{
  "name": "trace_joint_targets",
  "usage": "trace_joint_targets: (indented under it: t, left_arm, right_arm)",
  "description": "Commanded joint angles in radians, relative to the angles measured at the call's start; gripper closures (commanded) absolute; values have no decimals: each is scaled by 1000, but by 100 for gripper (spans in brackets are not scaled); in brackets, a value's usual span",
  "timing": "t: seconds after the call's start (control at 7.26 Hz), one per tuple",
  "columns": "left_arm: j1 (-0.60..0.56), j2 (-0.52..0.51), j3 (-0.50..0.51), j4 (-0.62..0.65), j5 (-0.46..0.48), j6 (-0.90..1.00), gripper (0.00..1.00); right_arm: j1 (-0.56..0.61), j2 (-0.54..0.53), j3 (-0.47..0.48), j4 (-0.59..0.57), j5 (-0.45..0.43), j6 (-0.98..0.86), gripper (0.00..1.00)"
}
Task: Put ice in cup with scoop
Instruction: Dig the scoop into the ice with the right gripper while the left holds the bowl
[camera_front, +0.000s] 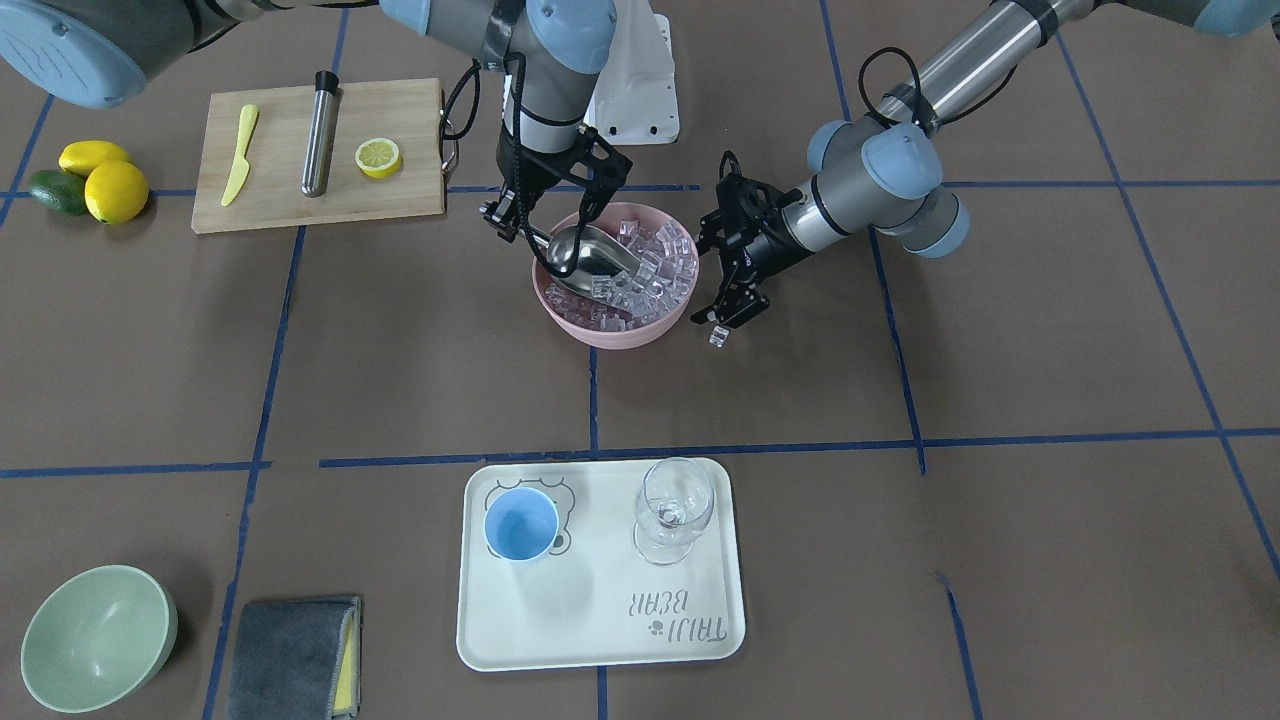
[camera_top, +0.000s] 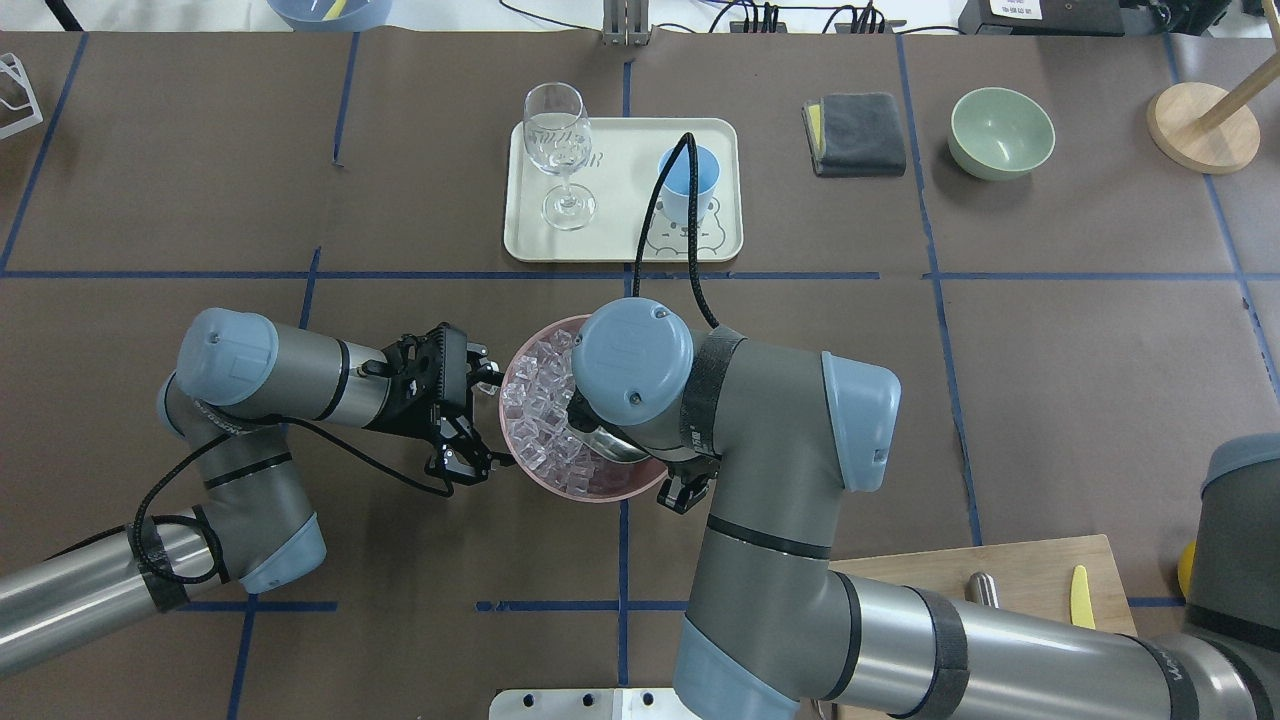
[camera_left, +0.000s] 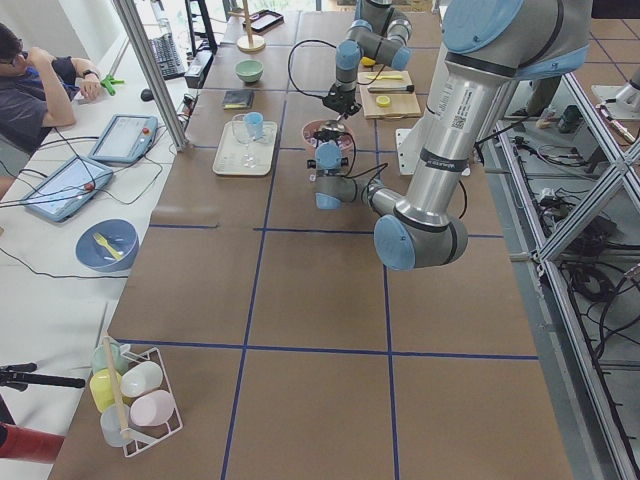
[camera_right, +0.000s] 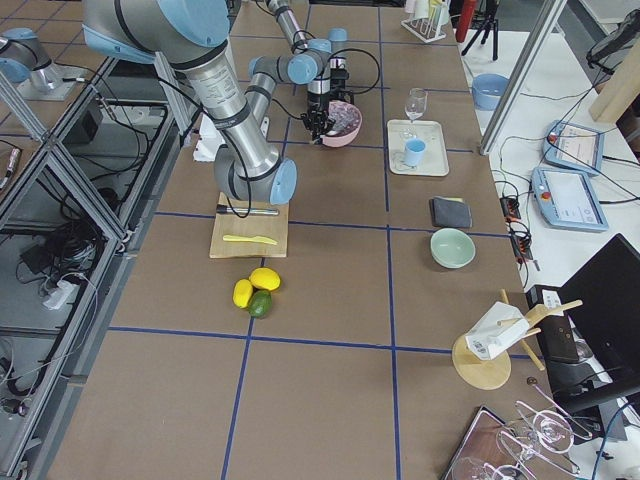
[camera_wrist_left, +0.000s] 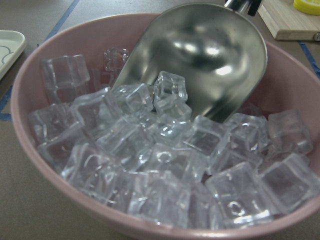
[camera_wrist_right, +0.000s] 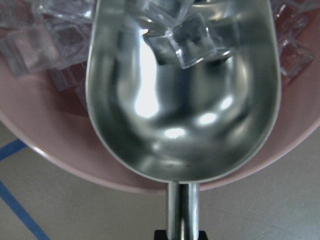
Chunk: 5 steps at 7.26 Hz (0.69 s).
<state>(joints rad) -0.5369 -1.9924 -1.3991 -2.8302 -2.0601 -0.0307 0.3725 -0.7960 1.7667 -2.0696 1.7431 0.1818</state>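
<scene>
**Scoop in the ice bowl, cup apart on its tray**

The right gripper (camera_front: 522, 228) is clenched on the handle of the scoop (camera_front: 585, 258), whose trough tilts into the ice (camera_front: 665, 262) in the pink bowl (camera_front: 610, 335). The left gripper (camera_top: 484, 422) hangs spread beside the bowl's rim, near a stray cube (camera_front: 717, 336). The cup (camera_front: 521, 524) shares a tray (camera_front: 600, 620) with a stemmed glass (camera_front: 675, 510).

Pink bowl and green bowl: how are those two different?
The pink bowl is heaped with ice, and a steel scoop lies in it; the green bowl is empty. The pink bowl has both arms at it; the green bowl stands alone off to one side, beside a folded grey cloth. Both are round, plain and upright on the table.
</scene>
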Motion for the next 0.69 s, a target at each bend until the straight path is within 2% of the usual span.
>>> trace_joint_targets:
  t: [0.0, 0.28, 0.55]
  left_arm:
    - [0, 0, 0, 0, 0, 0, 0]
    - [0, 1, 0, 0, 0, 0, 0]
    - [0, 0, 0, 0, 0, 0, 0]
  right_arm:
    - [-4, -3, 0, 37, 1, 18, 100]
    - [-3, -35, 2, 123, 1, 33, 100]
    - [6, -54, 52, 129, 3, 33, 100]
